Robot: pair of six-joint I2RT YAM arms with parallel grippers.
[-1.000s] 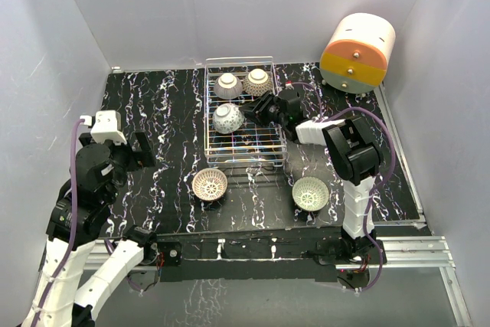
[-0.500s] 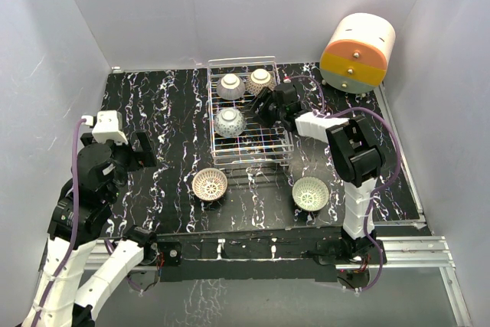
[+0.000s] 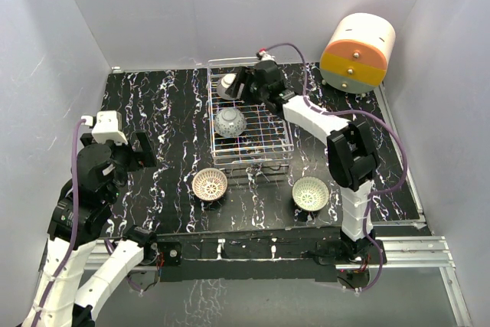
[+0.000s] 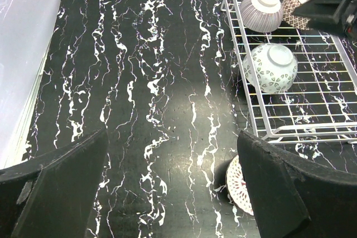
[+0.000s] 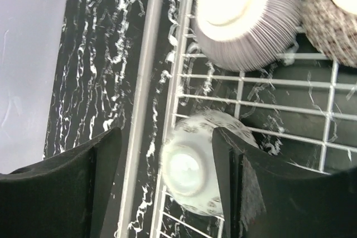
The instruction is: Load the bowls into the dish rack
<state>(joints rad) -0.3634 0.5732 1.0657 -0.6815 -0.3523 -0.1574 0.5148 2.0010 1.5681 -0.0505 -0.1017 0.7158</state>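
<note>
A black desk veined with white sits boxed by plain pale walls on three sides. A cream-and-orange drawer unit stands at its far right corner. Light is even.

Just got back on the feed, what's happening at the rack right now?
The right gripper hangs open and empty over the far end of the rack. Three sit upside down in it: a striped bowl, a brown bowl and a floral bowl. The left bowl and right bowl sit upright on the table in front. The left gripper is open, holding nothing.
</note>
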